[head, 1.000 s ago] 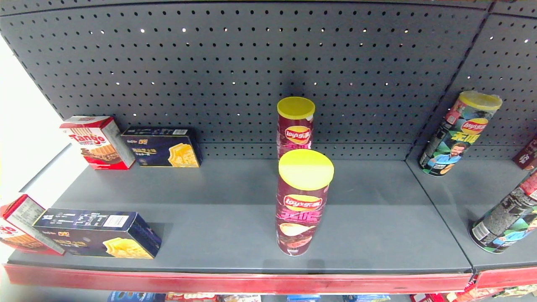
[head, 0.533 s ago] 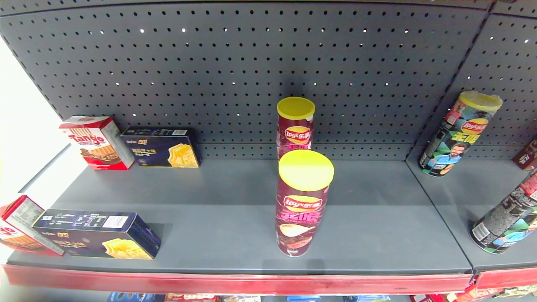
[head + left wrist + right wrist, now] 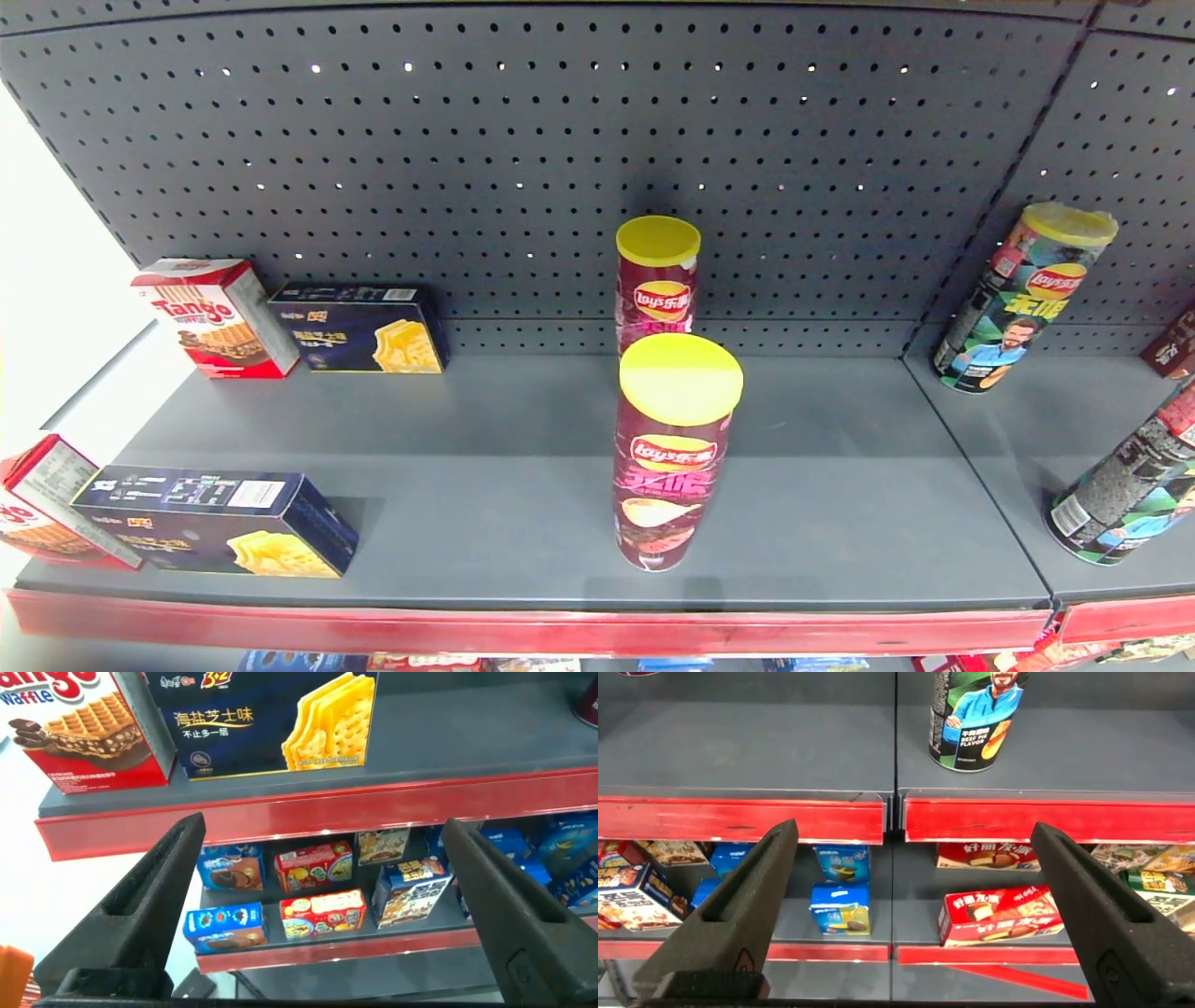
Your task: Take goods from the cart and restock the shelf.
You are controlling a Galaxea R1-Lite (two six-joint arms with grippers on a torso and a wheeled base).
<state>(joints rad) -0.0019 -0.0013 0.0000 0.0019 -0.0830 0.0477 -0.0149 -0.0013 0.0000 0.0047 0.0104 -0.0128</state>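
Two maroon chip cans with yellow lids stand on the grey shelf [image 3: 840, 485]: the front can [image 3: 674, 448] in the middle, the rear can [image 3: 657, 280] against the pegboard. At the shelf's left are a red wafer box [image 3: 217, 317] and a navy cracker box [image 3: 359, 327] at the back, and another navy cracker box [image 3: 219, 523] and red box [image 3: 42, 504] at the front. My left gripper [image 3: 322, 849] is open and holds nothing, below the shelf's front edge by the navy box [image 3: 271, 719]. My right gripper [image 3: 910, 840] is open with nothing in it, facing the red shelf edge [image 3: 906, 819].
Green-and-black chip cans [image 3: 1022, 299] [image 3: 1125, 495] stand on the neighbouring shelf section to the right; one shows in the right wrist view [image 3: 979, 719]. Lower shelves hold small snack boxes [image 3: 313, 891] [image 3: 999, 917]. Free shelf room lies on both sides of the front can.
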